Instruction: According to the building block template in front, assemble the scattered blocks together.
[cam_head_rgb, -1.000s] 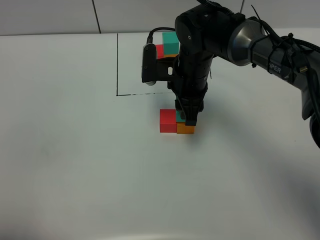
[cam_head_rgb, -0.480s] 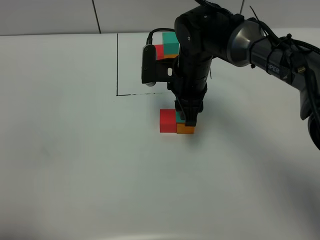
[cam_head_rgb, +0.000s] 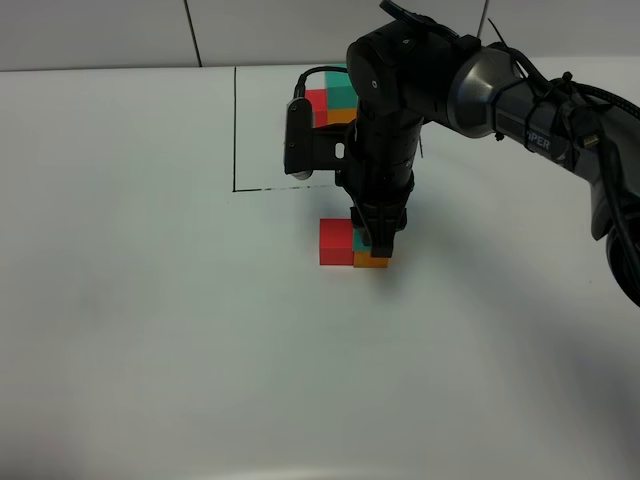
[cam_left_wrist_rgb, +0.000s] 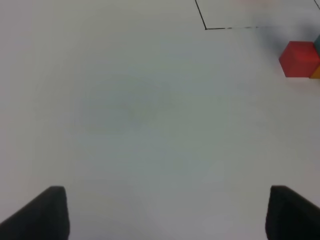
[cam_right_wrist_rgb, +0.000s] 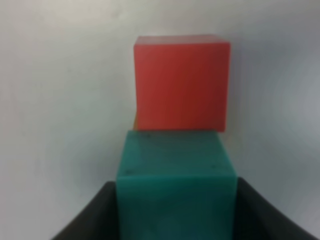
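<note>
The right arm reaches in from the far right and points straight down at the white bench (cam_head_rgb: 150, 300). Its right pincer (cam_head_rgb: 375, 245) grips the teal cube (cam_right_wrist_rgb: 175, 190), set atop the orange cube (cam_head_rgb: 372, 261) beside the red cube (cam_head_rgb: 335, 241). The building block template (cam_head_rgb: 333, 99) stands behind the arm. The left pincer (cam_left_wrist_rgb: 165, 212) hangs wide and empty over bare bench.

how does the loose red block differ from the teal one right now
The red block rests on the table, free of any gripper; the teal block sits raised on the orange block, clamped in the right gripper. Red shows fully; teal is half hidden by the fingers. Both are same-size cubes.
</note>
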